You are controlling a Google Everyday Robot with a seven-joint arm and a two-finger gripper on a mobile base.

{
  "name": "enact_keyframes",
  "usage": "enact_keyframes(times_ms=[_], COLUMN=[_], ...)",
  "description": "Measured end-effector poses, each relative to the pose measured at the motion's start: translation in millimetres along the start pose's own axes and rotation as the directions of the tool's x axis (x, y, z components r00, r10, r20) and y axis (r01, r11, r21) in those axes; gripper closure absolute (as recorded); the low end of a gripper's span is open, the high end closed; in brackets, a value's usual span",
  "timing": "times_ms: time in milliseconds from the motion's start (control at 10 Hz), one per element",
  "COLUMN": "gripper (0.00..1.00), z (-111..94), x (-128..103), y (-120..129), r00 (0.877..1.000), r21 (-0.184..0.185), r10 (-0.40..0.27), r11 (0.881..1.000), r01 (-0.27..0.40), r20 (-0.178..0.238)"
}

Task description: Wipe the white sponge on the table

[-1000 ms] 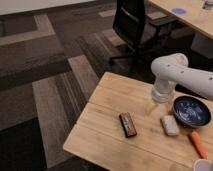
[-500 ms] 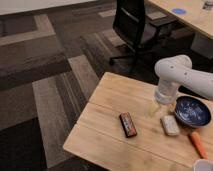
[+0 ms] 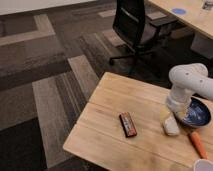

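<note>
My tool (image 3: 166, 115) hangs at the right side of the light wooden desk (image 3: 112, 102), pointing down from my white arm (image 3: 187, 80), with its tip near the white sponge (image 3: 171, 127). It stands released, jaws spread and nothing grasped; I cannot tell whether its tip touches the sponge. The sponge lies flat on the planks, just left of a dark blue bowl (image 3: 198, 114) that my arm partly covers. A black-and-red bar (image 3: 128, 124) lies flat near the middle of the desk, well to the left of the sponge. An orange stick-shaped thing (image 3: 198, 145) lies in front of the bowl, near the desk's right end. Beyond the desk a black office chair (image 3: 134, 22) stands on striped carpet (image 3: 45, 75).
</note>
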Motion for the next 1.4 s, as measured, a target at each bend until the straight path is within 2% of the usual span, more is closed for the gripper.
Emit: enact_keyframes(times_ms=[100, 200, 700, 900, 1300, 1400], gripper=[0.35, 0.35, 0.35, 0.35, 0.36, 0.48], z=[8, 13, 42, 54, 61, 63], x=[4, 6, 6, 1, -20, -22], y=[-5, -5, -13, -15, -17, -18], r00=[0.999, 0.999, 0.996, 0.997, 0.995, 0.995], r21=[-0.006, -0.008, 0.023, 0.028, 0.051, 0.063], r10=[0.031, 0.041, 0.055, 0.048, 0.032, 0.031], r11=[1.000, 0.999, 0.998, 0.998, 0.998, 0.997], r01=[-0.031, -0.041, -0.057, -0.050, -0.037, -0.037], r20=[0.021, 0.023, 0.063, 0.067, 0.089, 0.091])
